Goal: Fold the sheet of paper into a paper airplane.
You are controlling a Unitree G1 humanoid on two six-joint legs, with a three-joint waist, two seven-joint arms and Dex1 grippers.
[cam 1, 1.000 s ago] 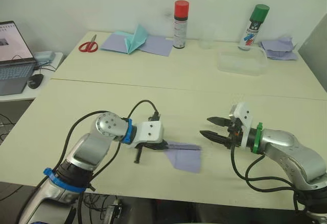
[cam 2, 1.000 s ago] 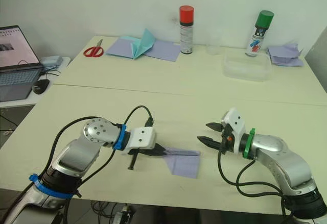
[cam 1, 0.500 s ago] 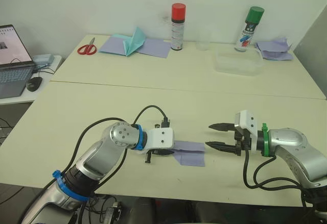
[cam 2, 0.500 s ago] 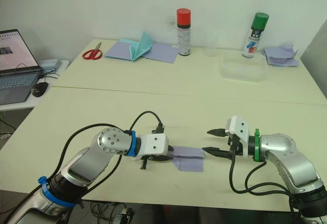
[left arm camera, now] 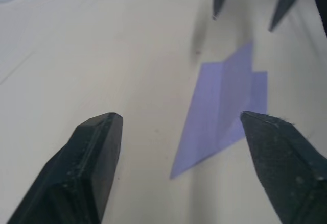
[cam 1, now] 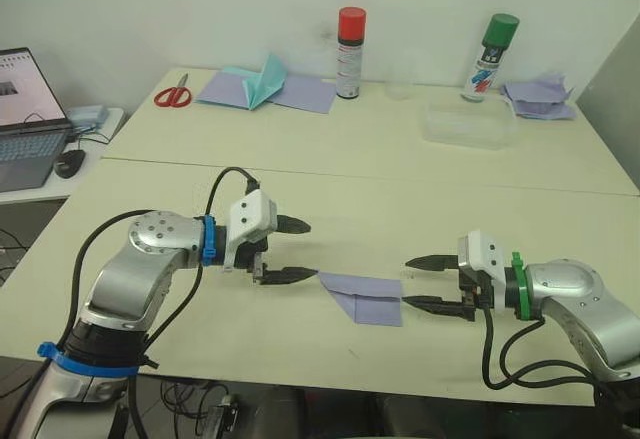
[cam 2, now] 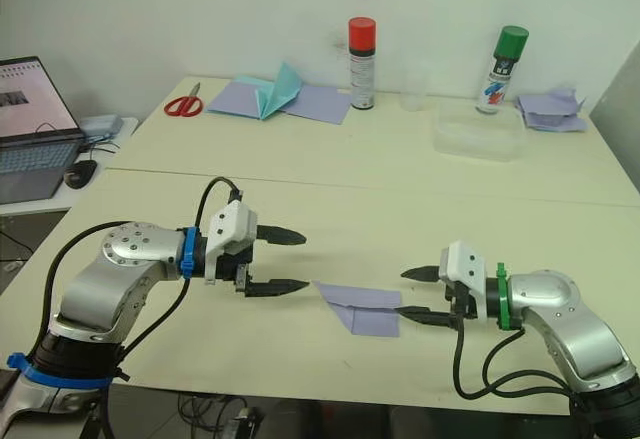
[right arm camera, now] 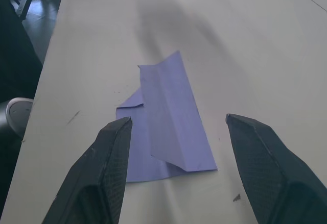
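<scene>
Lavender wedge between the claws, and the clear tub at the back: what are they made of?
Paper airplane: thin matte paper, judging by its sharp creases and flat layered folds. Clear tub: likely plastic, translucent with a slightly glossy rim, the table showing through it.

paper airplane (cam 1: 362, 297) between left gripper (cam 1: 297, 251), right gripper (cam 1: 422, 282)

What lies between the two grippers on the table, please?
The folded lavender sheet of paper lies flat between the left gripper and right gripper, as the left eye view shows.
</scene>
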